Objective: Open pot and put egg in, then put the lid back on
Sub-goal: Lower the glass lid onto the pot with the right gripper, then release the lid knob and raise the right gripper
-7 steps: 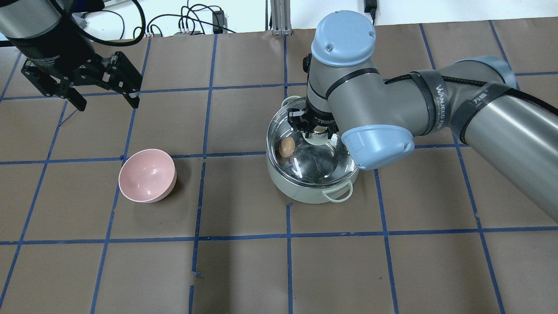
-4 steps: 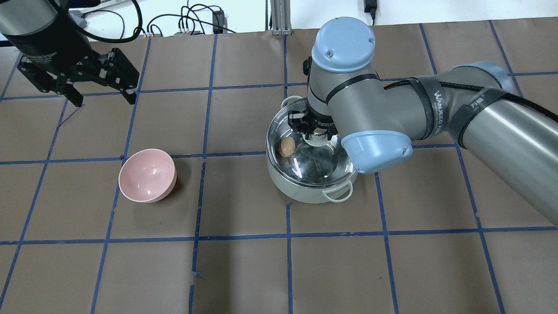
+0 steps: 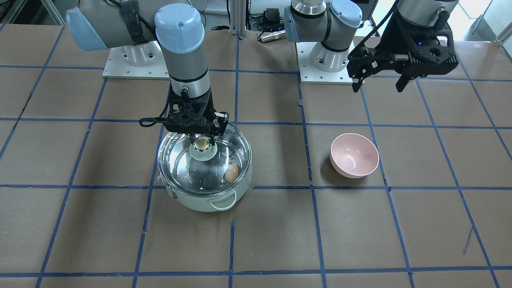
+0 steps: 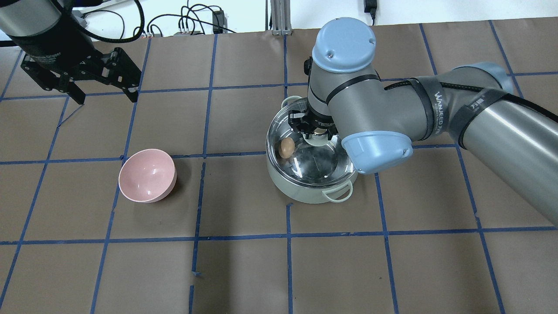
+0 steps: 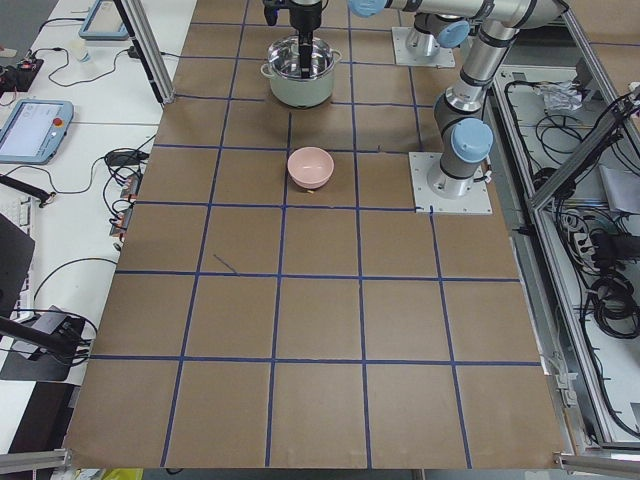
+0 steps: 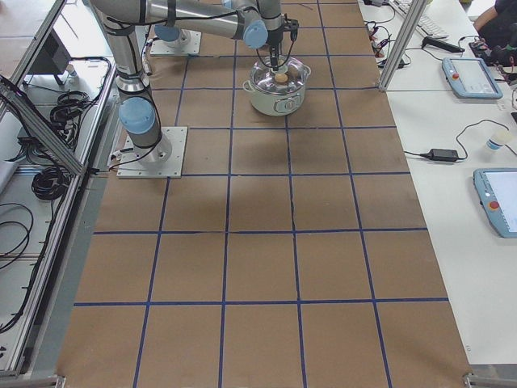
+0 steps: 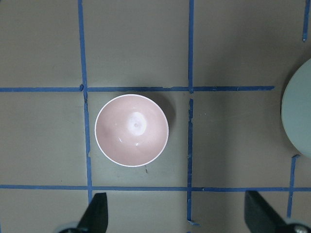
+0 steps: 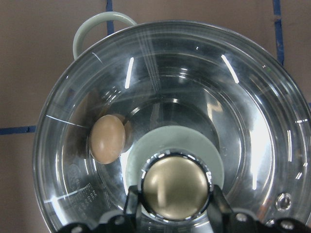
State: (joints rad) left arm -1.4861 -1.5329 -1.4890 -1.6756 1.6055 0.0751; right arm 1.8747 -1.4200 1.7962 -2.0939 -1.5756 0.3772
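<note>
The pale mint-green pot (image 4: 305,194) stands mid-table, also in the front view (image 3: 200,203). The clear glass lid (image 4: 324,163) lies on its rim, also in the right wrist view (image 8: 243,97). The tan-brown egg (image 4: 286,147) lies inside under the glass, against the pot's wall (image 3: 232,173) (image 8: 107,139). My right gripper (image 4: 317,131) (image 3: 203,141) is shut on the lid's beige-gold knob (image 8: 176,187), a finger at each side. My left gripper (image 4: 107,99) (image 3: 377,89) (image 7: 177,213) is open and empty, held high over the far left of the table.
A pink bowl (image 4: 147,175) (image 3: 354,155) (image 7: 131,129) sits empty and upright, left of the pot and below the left gripper. The pot's edge shows at the left wrist view's right side (image 7: 301,111). Blue tape lines grid the brown table. Cables lie at the far edge.
My left gripper has stayed where it was. My right gripper has not moved either, and the lid still lies on the pot.
</note>
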